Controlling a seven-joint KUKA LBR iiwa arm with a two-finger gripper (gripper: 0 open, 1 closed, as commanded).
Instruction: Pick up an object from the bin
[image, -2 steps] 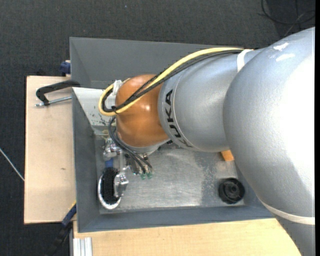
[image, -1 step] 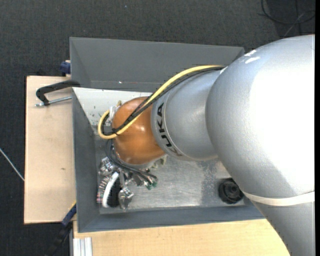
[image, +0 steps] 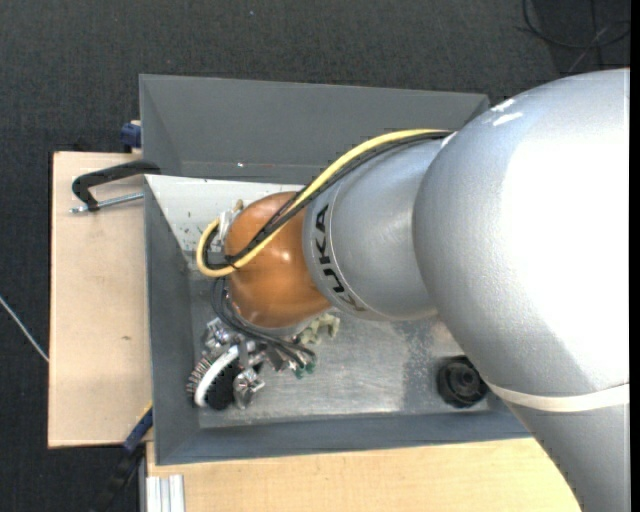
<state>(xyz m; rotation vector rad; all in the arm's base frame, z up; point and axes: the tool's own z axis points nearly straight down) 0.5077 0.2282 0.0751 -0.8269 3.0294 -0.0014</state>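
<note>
Gripper (image: 240, 360) is seen low in the near-left corner of the bin (image: 166, 330), over a small heap holding a black-and-white brush (image: 208, 385) and a green-tipped piece (image: 303, 367). Its opening cannot be told, and no hold is seen. A black round cap (image: 460, 382) lies well apart. Risk: in such crowding two things could be clamped together, or the brush jammed against the wall.

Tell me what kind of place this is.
Probably a robotics lab's bin-picking station: a KUKA arm reaches into a grey metal bin with a heap of small loose things in it.
</note>
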